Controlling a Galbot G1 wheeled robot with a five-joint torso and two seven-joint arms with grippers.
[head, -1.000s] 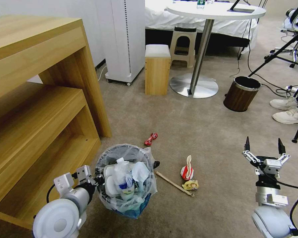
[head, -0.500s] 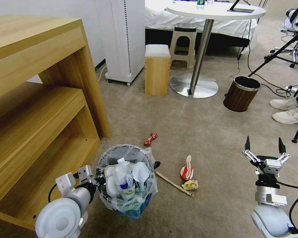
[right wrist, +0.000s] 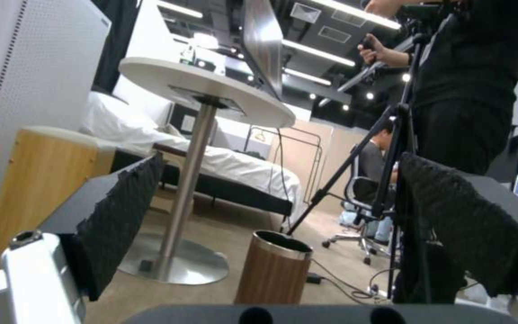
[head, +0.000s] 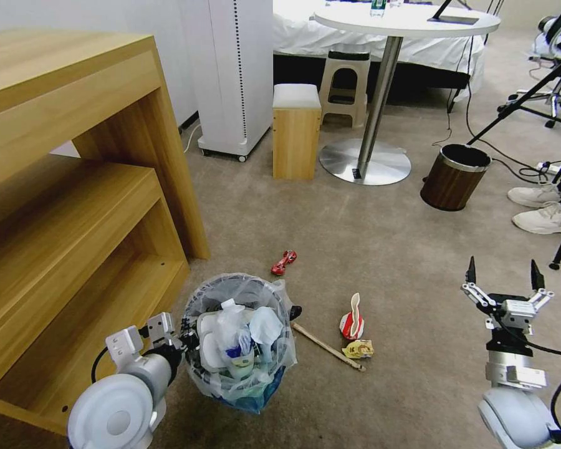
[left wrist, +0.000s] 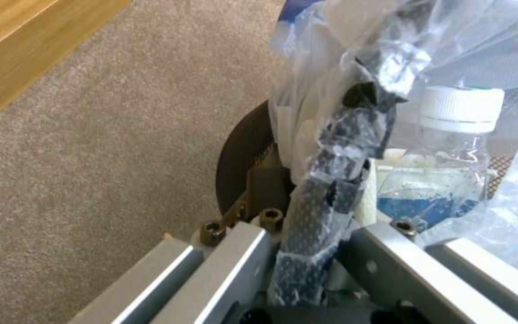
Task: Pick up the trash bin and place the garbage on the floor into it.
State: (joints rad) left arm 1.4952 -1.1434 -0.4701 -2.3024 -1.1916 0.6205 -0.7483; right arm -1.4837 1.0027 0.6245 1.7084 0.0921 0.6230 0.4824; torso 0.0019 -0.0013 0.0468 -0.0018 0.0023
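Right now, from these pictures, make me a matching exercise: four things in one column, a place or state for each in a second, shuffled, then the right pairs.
Things
1. left gripper
2. right gripper
3. wooden stick
4. red wrapper

Places or states
A. lying on the carpet between the trash bin and the crushed red cup
B. open, holding nothing, raised above the carpet
C. clamped on the bin's rim and its plastic liner
D. alone on the carpet beyond the bin, towards the round table

Pairs: 1-C, 2-B, 3-A, 4-D

floor (head: 386,237): beige | trash bin (head: 240,337): dark mesh, clear liner, blue print
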